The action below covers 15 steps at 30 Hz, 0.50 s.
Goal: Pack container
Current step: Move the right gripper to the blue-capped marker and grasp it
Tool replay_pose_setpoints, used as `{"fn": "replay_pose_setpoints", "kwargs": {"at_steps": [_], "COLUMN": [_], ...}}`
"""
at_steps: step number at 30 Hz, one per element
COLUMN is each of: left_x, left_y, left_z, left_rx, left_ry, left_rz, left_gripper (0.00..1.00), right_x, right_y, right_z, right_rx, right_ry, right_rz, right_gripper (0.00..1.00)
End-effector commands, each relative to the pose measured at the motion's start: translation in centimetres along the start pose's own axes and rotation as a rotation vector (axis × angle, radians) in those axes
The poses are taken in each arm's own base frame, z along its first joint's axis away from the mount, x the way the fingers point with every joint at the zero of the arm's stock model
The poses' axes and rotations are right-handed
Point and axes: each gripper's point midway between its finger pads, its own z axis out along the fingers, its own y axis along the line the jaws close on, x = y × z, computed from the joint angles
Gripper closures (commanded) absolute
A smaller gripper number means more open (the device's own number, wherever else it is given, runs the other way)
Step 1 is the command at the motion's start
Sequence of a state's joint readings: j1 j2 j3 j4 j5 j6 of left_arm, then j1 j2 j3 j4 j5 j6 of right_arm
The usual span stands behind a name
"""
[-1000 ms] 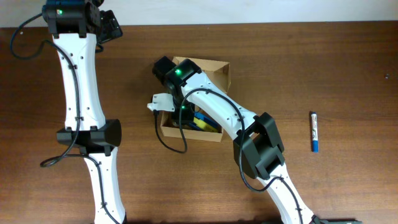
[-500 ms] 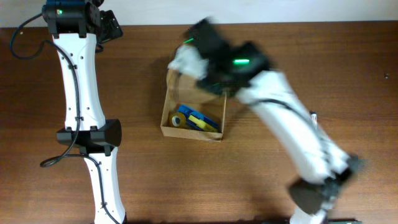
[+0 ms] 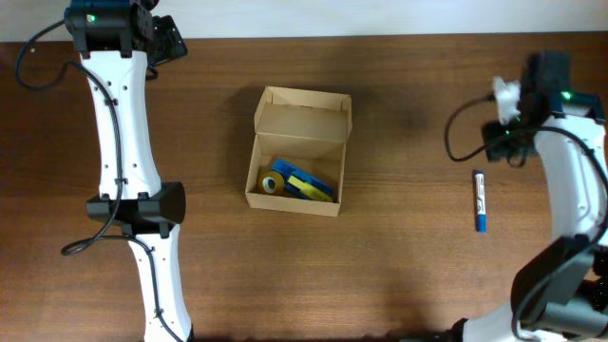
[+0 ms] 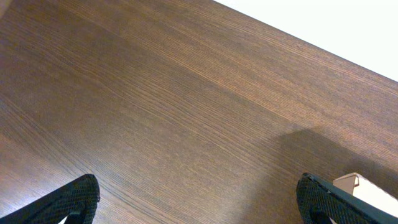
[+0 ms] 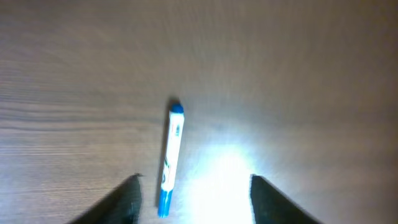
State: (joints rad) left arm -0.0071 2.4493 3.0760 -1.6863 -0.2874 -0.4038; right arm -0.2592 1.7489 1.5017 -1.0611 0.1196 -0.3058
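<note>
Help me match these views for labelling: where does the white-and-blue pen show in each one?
Overhead: the pen lies on the right side, well to the right of the container.
Left wrist: not in it.
Right wrist: the pen is at lower centre-left, running nearly vertically.
Shared landmark: the dark wood table, seen in all three views.

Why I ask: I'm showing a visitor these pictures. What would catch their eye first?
The open cardboard box in the middle of the table, with a tape roll and blue-and-yellow things inside. To its right a blue pen lies alone, with the right gripper open close by.
</note>
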Motion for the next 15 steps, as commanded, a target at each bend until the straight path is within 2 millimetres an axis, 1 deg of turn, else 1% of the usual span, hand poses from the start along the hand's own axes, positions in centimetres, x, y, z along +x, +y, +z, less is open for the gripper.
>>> {"fn": "replay_pose_setpoints", "kwargs": {"at_steps": [1, 4, 7, 10, 15], "left_x": [-0.5, -0.5, -0.5, -0.5, -0.5], "left_y": [0.5, 0.5, 0.5, 0.5, 0.5], "left_z": [-1.7, -1.7, -1.7, -1.7, -1.7], "left_rx": [0.011, 0.011, 0.011, 0.011, 0.011], "left_ry": [-0.028, -0.028, -0.028, -0.028, -0.028], "left_rz": [0.001, 0.001, 0.001, 0.001, 0.001], "left_gripper": [0.0, 0.0, 0.0, 0.0, 0.0], "right_x": [2.0, 3.0, 3.5, 4.0, 5.1], "right_y": [1.1, 2.3, 2.9, 3.2, 3.3], "right_z": [2.3, 3.5, 4.3, 5.5, 8.5], "right_rx": [-0.104, -0.164, -0.173, -0.182, -0.172], "right_ry": [0.069, 0.104, 0.14, 0.18, 0.266], "right_rz": [0.171, 0.175, 0.183, 0.182, 0.167], "right_gripper": [0.56, 0.54, 0.47, 0.46, 0.46]}}
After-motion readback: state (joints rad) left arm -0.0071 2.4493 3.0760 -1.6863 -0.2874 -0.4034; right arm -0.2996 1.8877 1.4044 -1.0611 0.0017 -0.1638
